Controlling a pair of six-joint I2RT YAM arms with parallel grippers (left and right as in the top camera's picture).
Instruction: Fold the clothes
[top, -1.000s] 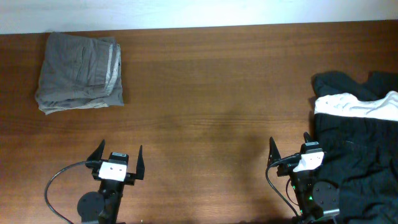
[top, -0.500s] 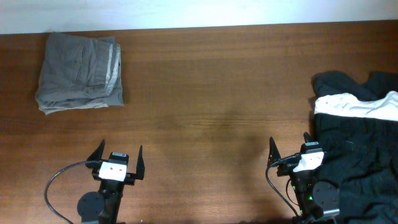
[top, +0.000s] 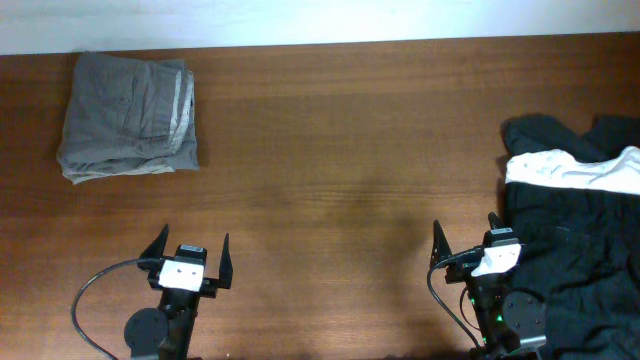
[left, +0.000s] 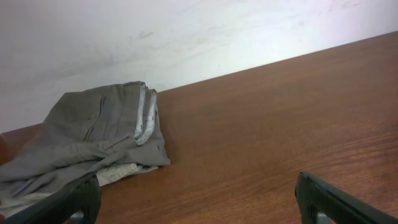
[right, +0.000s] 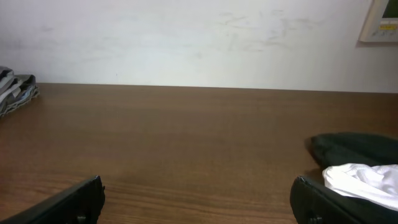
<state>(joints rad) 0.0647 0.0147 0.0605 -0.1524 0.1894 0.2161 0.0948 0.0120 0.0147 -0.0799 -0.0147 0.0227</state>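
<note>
Far left on tabletop (top: 340, 150): folded grey garment (top: 128, 117). Right edge: black pile (top: 575, 270), white garment (top: 570, 172) lying on it. Both spread wide, empty: left fingers (top: 157, 245) at near edge, right fingers (top: 437, 245) just beside black pile.

folded garment (top: 128, 116): grey, pale lining edge | desk (top: 340, 140): reddish-brown woodgrain | clothes pile (top: 580, 250): black | cloth (top: 575, 172) on pile: white

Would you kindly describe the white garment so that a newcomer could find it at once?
Look to the right edge of the wooden table, where black clothes lie in a heap. The white garment lies crumpled across that heap, the only pale piece among black cloth.
</note>
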